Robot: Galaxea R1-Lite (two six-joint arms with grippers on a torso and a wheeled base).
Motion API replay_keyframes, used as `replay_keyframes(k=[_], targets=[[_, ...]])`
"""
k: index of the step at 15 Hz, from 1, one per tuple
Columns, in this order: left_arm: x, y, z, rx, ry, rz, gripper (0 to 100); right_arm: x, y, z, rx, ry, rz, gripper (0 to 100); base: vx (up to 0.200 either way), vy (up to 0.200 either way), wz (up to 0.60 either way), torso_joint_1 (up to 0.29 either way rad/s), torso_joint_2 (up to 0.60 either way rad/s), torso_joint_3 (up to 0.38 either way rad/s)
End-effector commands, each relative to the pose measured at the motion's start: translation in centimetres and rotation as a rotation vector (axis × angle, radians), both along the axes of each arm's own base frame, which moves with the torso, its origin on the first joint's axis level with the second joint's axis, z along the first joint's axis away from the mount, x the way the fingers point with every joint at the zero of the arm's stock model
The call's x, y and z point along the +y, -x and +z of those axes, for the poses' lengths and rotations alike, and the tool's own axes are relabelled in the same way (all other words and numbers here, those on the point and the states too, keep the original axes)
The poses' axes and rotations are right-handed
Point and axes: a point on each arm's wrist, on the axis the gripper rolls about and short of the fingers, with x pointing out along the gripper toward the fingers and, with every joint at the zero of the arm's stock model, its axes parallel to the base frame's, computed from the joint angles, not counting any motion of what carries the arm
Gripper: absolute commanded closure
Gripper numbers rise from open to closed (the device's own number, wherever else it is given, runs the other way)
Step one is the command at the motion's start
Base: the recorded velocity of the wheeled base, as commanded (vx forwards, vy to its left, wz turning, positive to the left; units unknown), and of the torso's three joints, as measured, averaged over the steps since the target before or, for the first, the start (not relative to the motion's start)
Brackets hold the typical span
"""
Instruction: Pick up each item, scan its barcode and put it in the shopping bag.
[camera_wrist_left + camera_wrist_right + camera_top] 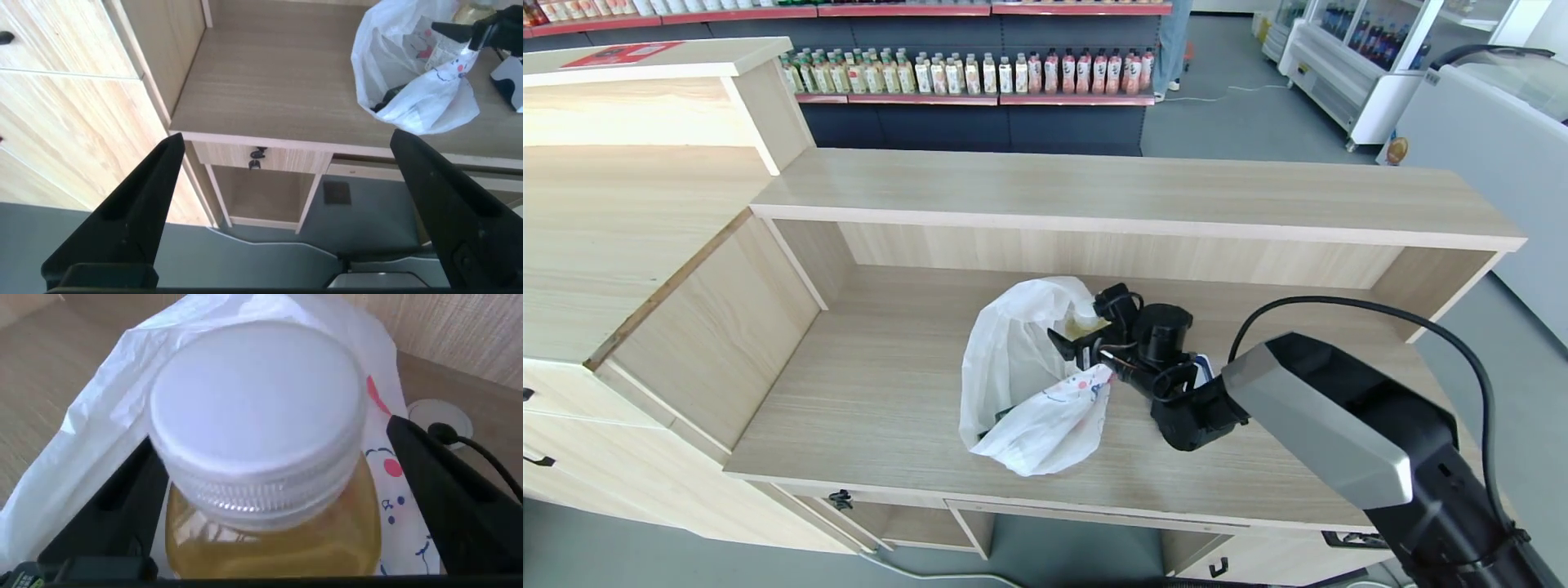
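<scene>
I read the right gripper (270,478) as open around the bottle (270,531). One black finger (114,514) is on each side of the clear body, just below the white cap (257,416), and yellow liquid shows between them. In the head view the bottle is upright. It sits against the right side of the bag (1013,359), where the plain upper fold meets the printed lower fold. The bottle's base is inside the bag. The right arm comes in from the near right of the counter (874,392). The bag is thin white plastic and lies slumped near the middle of the counter. A dark item (1005,412) shows in the gap between its folds on the near side. A round grommet (440,425) is set in the counter just beyond the bag. The left gripper (286,143) hangs off the counter's near left edge, over the floor and well apart from the bag, with its fingers (139,212) spread wide. A key (257,155) sits in the panel under the counter edge, ahead of that gripper. Across the aisle beyond the counter, a shelf (972,100) carries a row of drinks.
</scene>
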Motion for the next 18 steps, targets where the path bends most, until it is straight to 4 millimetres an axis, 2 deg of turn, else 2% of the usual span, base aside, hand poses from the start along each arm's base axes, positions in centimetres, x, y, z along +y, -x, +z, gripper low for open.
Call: replay_keyframes(k=[1,3,5,6,8,10,12,15,17,18], targets=[[0.0,0.0,0.0,0.000,0.000,0.000,0,-0.5,0.8,5.0,-0.015,-0.064,0.003,0,0.000,0.000,0.00,0.000,0.00,0.000],[0.0,0.0,0.0,0.000,0.002,0.000,0,-1.2,1.2,7.4,-0.037,-0.080,-0.005,0,0.000,0.000,0.00,0.000,0.00,0.000],[0.0,0.0,0.0,0.000,0.002,0.000,0,-2.4,2.3,9.6,-0.044,-0.088,-0.014,0,0.000,0.000,0.00,0.000,0.00,0.000],[0.0,0.0,0.0,0.000,0.002,0.000,0,-2.8,2.8,10.2,-0.043,-0.087,-0.017,0,0.000,0.000,0.00,0.000,0.00,0.000],[0.0,0.0,0.0,0.000,0.002,0.000,0,-5.0,6.1,12.6,-0.022,-0.082,-0.034,0,0.000,0.000,0.00,0.000,0.00,0.000],[0.0,0.0,0.0,0.000,0.002,0.000,0,-7.8,9.6,14.0,0.010,-0.066,-0.063,0,0.000,0.000,0.00,0.000,0.00,0.000],[0.0,0.0,0.0,0.000,0.002,0.000,0,-10.6,14.0,15.0,0.041,-0.049,-0.108,0,0.000,0.000,0.00,0.000,0.00,0.000],[0.0,0.0,0.0,0.000,0.002,0.000,0,-14.3,20.9,15.8,0.074,-0.034,-0.295,0,0.000,0.000,0.00,0.000,0.00,0.000],[0.0,0.0,0.0,0.000,0.002,0.000,0,-17.1,26.7,14.6,0.131,0.001,-0.371,0,0.000,0.000,0.00,0.000,0.00,0.000],[0.0,0.0,0.0,0.000,0.002,0.000,0,-18.3,29.4,13.2,0.165,0.022,-0.404,0,0.000,0.000,0.00,0.000,0.00,0.000]])
